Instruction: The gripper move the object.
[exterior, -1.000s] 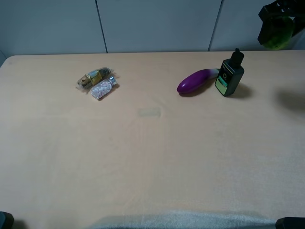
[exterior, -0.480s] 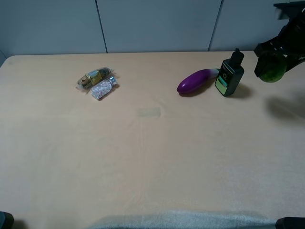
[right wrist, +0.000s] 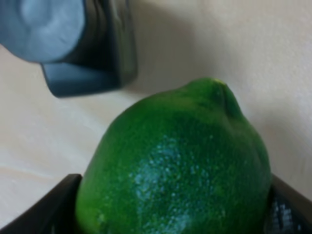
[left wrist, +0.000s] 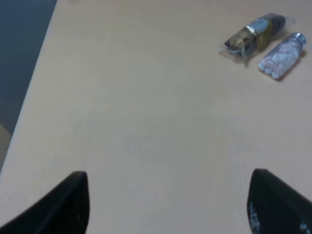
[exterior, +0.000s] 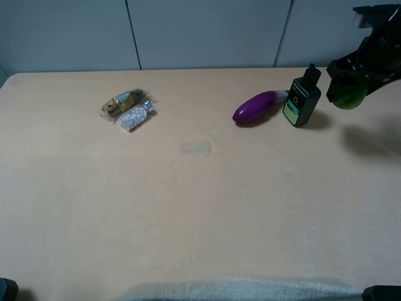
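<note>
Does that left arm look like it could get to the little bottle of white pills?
Probably yes: the left gripper is open and empty, and nothing lies between it and the pill bottle. The wrapped packet right beside the bottle might crowd the grasp.

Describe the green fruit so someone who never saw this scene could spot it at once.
Look to the far right of the tan table, just past the dark bottle standing beside the purple eggplant. There the right pincer holds the lime off the surface; it is the only round, bright green thing in view.
</note>
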### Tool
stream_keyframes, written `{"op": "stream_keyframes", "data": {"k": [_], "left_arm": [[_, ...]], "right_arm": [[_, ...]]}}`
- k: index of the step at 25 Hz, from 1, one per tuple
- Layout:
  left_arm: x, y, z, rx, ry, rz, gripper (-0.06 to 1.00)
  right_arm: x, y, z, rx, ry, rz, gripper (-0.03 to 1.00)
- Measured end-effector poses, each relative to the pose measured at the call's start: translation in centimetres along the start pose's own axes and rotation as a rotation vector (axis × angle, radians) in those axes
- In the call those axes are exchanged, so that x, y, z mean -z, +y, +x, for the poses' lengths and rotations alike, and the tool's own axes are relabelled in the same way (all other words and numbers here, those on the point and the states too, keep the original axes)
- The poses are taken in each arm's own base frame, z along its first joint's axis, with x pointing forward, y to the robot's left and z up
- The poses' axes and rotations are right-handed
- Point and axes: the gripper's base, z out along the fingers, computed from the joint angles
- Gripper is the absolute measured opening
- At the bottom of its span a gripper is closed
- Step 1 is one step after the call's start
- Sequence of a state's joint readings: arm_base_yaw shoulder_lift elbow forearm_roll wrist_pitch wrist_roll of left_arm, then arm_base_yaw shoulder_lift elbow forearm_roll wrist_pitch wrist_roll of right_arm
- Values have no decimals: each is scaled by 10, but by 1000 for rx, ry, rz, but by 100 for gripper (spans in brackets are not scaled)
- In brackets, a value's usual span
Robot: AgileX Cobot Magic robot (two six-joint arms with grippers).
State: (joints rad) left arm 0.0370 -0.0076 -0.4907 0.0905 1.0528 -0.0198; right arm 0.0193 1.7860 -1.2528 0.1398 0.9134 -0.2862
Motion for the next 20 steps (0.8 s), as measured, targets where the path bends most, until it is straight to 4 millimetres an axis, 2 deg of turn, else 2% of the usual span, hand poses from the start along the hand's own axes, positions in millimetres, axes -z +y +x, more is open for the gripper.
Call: {"op": "stream_keyframes", "data": {"k": [12,20], "left_arm": [[0,0,0,0,0,0,74],[0,0,0,0,0,0,74]], "right_arm": [[-3,1,1,11,-12,-12,50],[-22,3,19,12,32,-27,50]]}}
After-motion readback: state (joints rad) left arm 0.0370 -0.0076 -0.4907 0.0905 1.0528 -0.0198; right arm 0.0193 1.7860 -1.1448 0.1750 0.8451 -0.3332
